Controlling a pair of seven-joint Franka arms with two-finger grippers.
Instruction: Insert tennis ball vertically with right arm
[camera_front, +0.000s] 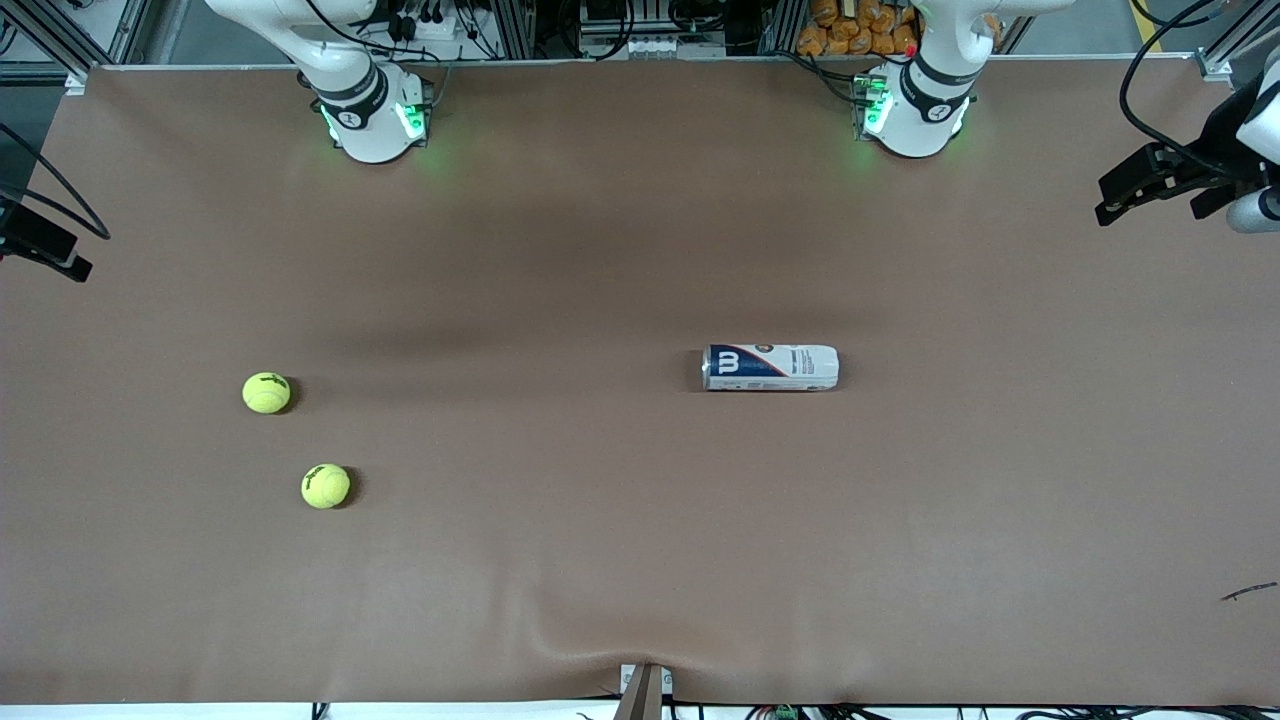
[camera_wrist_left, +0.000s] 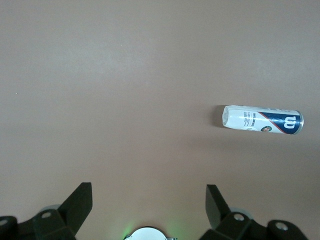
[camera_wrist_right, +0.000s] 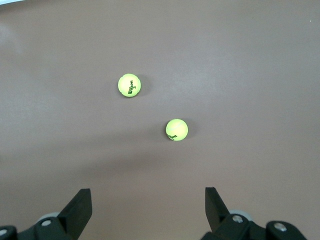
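Waiting high over the brown desk (camera_front: 640, 560), both pincers — right pincer (camera_wrist_right: 148, 210), left pincer (camera_wrist_left: 148, 210) — hang spread and empty; next the right arm must descend onto a fuzzy yellow-green tennis ball (camera_front: 266, 393), with the white-and-blue cylindrical ball can (camera_front: 770, 368) lying on its side.

Only three things are sitting on the brown bench (camera_front: 640, 560). Two tennis balls (camera_front: 266, 393) (camera_front: 326, 486) are lying toward the right arm's end, near each other but apart, leaving a gap between them. The can (camera_front: 770, 368) is lying on its side well apart from them, toward the left arm's end. Bare surface is surrounding each one, so jaws are meeting nothing from above or alongside.
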